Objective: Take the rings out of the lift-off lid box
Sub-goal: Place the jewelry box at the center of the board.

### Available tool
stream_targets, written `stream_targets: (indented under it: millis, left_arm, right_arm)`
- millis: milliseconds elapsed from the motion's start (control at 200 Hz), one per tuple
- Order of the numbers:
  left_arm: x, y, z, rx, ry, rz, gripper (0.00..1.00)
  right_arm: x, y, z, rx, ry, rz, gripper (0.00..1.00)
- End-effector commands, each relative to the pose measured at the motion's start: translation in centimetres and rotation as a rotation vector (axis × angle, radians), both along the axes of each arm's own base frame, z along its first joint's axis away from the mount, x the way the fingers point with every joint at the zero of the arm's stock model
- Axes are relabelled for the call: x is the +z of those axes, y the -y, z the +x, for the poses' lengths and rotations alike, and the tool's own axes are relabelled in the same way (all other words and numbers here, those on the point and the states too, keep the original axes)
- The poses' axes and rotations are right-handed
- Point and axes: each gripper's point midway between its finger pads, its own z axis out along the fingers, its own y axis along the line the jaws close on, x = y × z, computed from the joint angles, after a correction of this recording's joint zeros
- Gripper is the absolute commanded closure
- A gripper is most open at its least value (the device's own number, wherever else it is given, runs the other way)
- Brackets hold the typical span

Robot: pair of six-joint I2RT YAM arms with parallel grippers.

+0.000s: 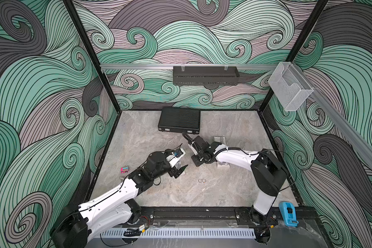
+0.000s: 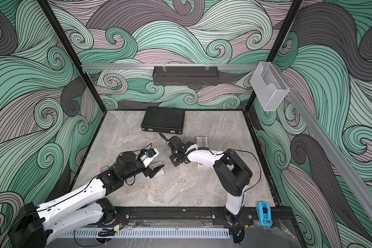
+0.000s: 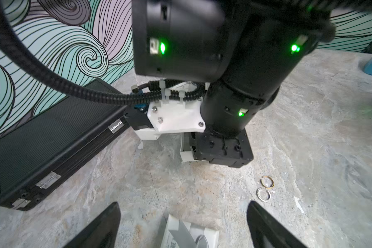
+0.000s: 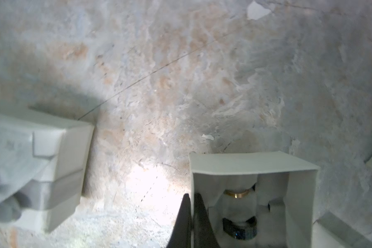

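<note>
The right gripper [image 4: 192, 200] is closed. Its two dark fingertips pinch one thin side wall of a small white open cardboard box [image 4: 253, 163], with one tip inside and one outside. Inside that box, on a pale padded roll, sit a gold-coloured ring band [image 4: 237, 193] and, nearer the camera, a dark ring band [image 4: 240, 230]. In both top views this gripper points down at the table near the frame's centre and hides most of the box.

The left gripper [image 3: 183, 204] stands wide open and holds nothing. Its black fingers hang on either side of a second small white box [image 3: 189, 235] with a grey mark on top, clear of it. In both top views it is left of centre.

Two thin loose rings [image 1: 202, 181] lie side by side on the grey marbled tabletop [image 1: 223, 193], below centre, between the arms and apart from both grippers. The left wrist view shows one gold and one silvery.

A black ribbed flat case [image 1: 179, 119] lies closed at the upper centre of the table. A small pink object [image 1: 124, 169] lies at the left, and a blue tape dispenser [image 1: 288, 213] at the lower right.
</note>
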Motion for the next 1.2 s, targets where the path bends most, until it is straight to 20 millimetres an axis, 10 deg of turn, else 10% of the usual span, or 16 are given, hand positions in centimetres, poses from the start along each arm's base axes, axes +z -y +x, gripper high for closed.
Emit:
stream_targets:
  millis: [0, 396, 866, 1197]
  left_arm:
    - [-0.6, -0.7, -0.3, 0.020, -0.026, 0.010, 0.07]
    - [-0.3, -1.5, -0.4, 0.056, -0.009, -0.005, 0.07]
    - [-0.5, -1.7, -0.1, 0.082, -0.005, -0.010, 0.07]
    - [0.2, -1.4, 0.1, 0.074, 0.003, -0.014, 0.07]
  right_arm:
    - [0.9, -0.3, -1.0, 0.248, -0.003, -0.054, 1.00]
    - [0.3, -0.6, -2.4, 0.695, 0.028, -0.096, 1.00]
    - [-2.7, 1.8, -2.7, 0.737, -0.060, -0.106, 0.99]
    - [-0.6, 2.8, -2.4, 0.714, 0.010, -0.067, 0.89]
